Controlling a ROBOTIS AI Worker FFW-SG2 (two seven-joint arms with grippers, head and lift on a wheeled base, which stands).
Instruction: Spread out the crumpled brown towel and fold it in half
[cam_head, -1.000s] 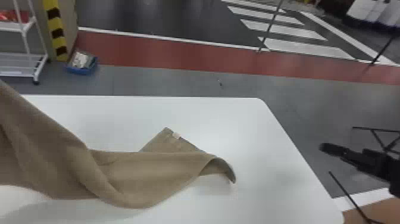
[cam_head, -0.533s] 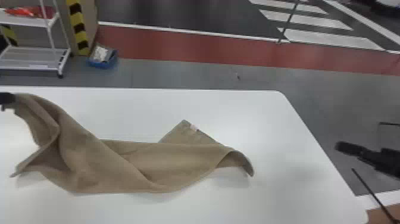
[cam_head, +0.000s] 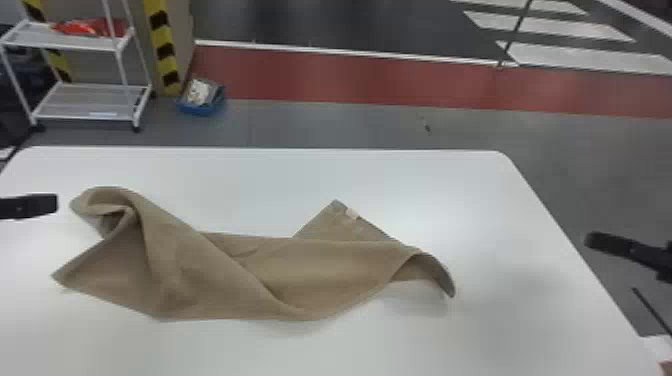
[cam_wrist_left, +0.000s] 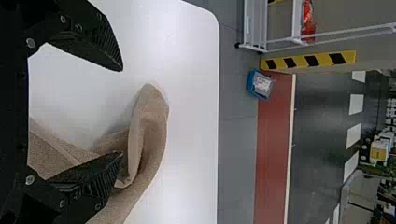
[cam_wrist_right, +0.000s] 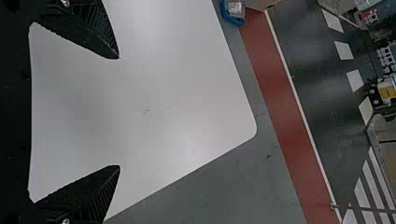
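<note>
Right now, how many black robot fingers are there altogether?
4. The left arm's fingers, two of them, are spread apart near the brown towel; the right arm's fingers, also two, are spread toward the table's right side.

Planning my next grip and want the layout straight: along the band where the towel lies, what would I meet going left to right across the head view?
Left gripper's finger, brown towel, right gripper's finger.

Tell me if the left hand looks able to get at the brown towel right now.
Probably yes. The left hand is open close to the curled end of the brown towel, and nothing seems to stand between them.
</note>
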